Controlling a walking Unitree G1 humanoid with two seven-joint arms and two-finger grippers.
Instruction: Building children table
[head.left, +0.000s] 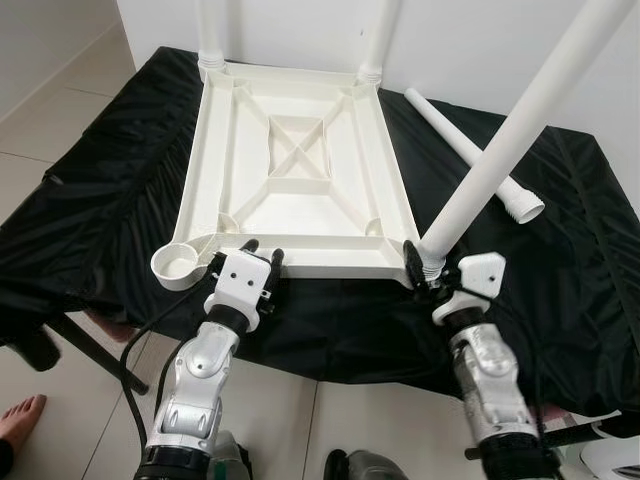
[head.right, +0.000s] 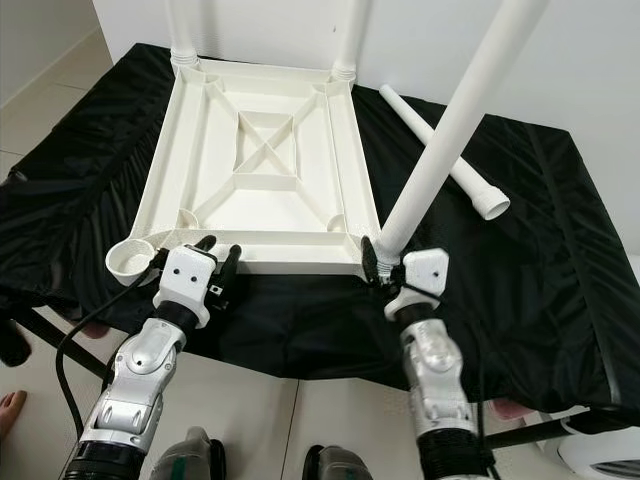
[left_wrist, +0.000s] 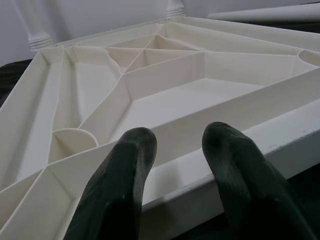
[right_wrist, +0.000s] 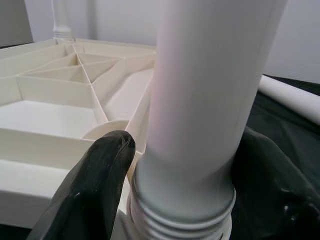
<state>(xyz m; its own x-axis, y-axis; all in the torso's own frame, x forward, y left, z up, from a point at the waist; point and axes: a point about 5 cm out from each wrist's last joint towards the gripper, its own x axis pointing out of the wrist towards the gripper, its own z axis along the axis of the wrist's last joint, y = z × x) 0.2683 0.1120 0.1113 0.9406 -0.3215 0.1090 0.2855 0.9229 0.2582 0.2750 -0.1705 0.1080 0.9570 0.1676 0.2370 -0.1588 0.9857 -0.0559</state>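
Item: children's tabletop (head.left: 300, 170), white plastic, lying upside down on a black cloth (head.left: 560, 250) over a work surface; ribbed underside facing up; two legs already standing in the far corner sockets, far-left leg (head.left: 209, 35) and far-right leg (head.left: 377, 40).

Third leg (head.left: 510, 130): seated at the near-right corner, standing about upright; its threaded foot meets the socket; right gripper (head.left: 428, 272) clamped narrow around its base, fingers on either side of the tube.

Fourth leg (head.left: 470, 150): loose on the cloth, to the right of the tabletop, behind the third one.

Near-left socket (head.left: 180, 265): empty, round, open upward.

Left gripper (left_wrist: 175, 165): fingers slightly parted, resting at the tabletop's near rim just right of the empty socket, gripping nothing; apparently steadying the top.

Step in hand, as judged: screwing or seating the third leg; best done by keeping the tube vertical so threads align, and turning with light downward pressure; left gripper bracing the rim against sliding; cross-threading is the risk if tilted.
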